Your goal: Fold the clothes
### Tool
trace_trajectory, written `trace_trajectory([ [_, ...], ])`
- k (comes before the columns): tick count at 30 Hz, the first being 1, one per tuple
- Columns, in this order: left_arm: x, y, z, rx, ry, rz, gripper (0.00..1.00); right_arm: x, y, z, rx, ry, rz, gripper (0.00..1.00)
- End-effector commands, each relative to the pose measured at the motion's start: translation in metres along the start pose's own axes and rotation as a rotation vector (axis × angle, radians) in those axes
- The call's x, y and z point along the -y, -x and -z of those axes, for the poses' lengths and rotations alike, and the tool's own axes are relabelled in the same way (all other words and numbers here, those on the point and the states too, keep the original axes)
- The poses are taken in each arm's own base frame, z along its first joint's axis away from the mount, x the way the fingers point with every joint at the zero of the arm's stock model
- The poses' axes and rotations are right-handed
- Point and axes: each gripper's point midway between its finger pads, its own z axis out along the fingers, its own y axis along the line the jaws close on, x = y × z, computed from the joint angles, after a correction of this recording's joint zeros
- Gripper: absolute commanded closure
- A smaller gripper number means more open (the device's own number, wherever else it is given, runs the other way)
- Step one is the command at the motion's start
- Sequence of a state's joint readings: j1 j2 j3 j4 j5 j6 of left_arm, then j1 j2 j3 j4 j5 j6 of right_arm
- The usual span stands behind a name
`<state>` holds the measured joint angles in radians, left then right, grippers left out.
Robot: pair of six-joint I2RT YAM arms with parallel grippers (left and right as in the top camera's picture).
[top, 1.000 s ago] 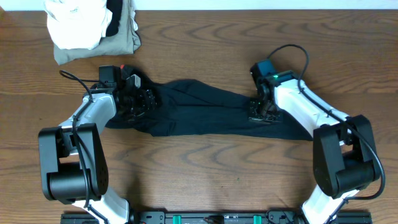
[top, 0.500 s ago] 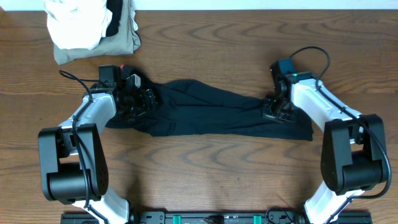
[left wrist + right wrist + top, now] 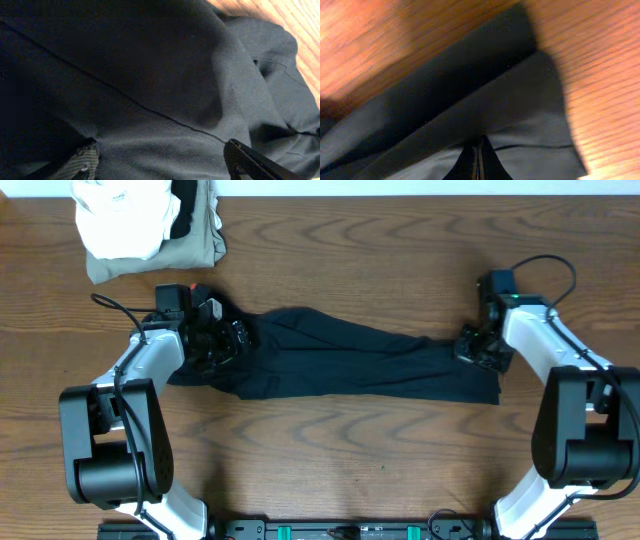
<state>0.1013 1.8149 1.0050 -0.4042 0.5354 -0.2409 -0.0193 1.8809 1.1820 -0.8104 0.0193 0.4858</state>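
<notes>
The clothes (image 3: 340, 360), a long black garment, lie stretched left to right across the wooden table. A bit of their red-orange edge (image 3: 197, 288) shows by the left arm. My left gripper (image 3: 225, 340) rests on the waist end. In the left wrist view its fingers (image 3: 160, 162) stand wide apart with black fabric (image 3: 150, 65) between them and a grey ribbed strip (image 3: 82, 160) by the left finger. My right gripper (image 3: 478, 348) is at the leg end. In the right wrist view its fingers (image 3: 479, 160) are pressed together on a fold of the black fabric (image 3: 470, 100).
A white folded cloth (image 3: 120, 215) lies on a khaki-olive folded garment (image 3: 200, 245) at the back left corner. The bare wood table (image 3: 330, 460) extends in front of the garment and to the right of the leg end (image 3: 600, 75).
My right gripper has moved to the right, sliding over the leg end, which has stayed in place. The left gripper has stayed in place.
</notes>
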Motion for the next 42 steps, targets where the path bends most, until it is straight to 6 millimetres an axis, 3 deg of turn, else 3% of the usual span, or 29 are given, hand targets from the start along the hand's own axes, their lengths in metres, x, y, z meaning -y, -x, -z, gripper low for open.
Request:
trace_trajectory([
  [1,-0.048,-0.016,-0.013,-0.039,0.175,0.068,0.16,0.018,0.005,-0.006,-0.006,-0.027,-0.033,0.99],
  [8,-0.041,-0.018,-0.014,-0.05,0.132,0.084,0.12,0.034,0.012,-0.006,-0.002,-0.027,-0.083,0.99],
  [15,-0.04,-0.017,-0.014,-0.049,0.132,0.084,0.12,0.034,0.018,0.003,0.012,-0.028,-0.07,0.99],
  [19,-0.037,-0.017,-0.013,-0.049,0.116,0.081,0.12,0.03,0.025,0.029,0.037,-0.005,-0.07,0.99],
  [23,-0.031,-0.014,-0.006,-0.028,0.108,0.053,0.13,0.019,0.026,0.07,0.076,0.06,-0.06,0.99],
  [28,-0.023,-0.013,-0.001,-0.017,0.101,0.017,0.12,-0.029,0.005,0.115,0.109,0.274,0.137,0.98],
  [30,-0.021,-0.014,-0.001,-0.019,0.1,0.011,0.13,-0.046,-0.008,0.121,0.103,0.31,0.209,0.91],
  [33,-0.021,-0.014,-0.001,-0.019,0.1,0.011,0.12,-0.066,-0.026,0.116,0.076,0.312,0.288,0.81],
  [37,-0.014,-0.016,-0.002,-0.03,0.061,-0.014,0.13,-0.087,-0.052,0.093,0.015,0.298,0.355,0.87],
  [42,0.003,-0.016,0.003,-0.03,-0.025,-0.084,0.12,-0.098,-0.067,0.057,-0.049,0.26,0.364,0.91],
])
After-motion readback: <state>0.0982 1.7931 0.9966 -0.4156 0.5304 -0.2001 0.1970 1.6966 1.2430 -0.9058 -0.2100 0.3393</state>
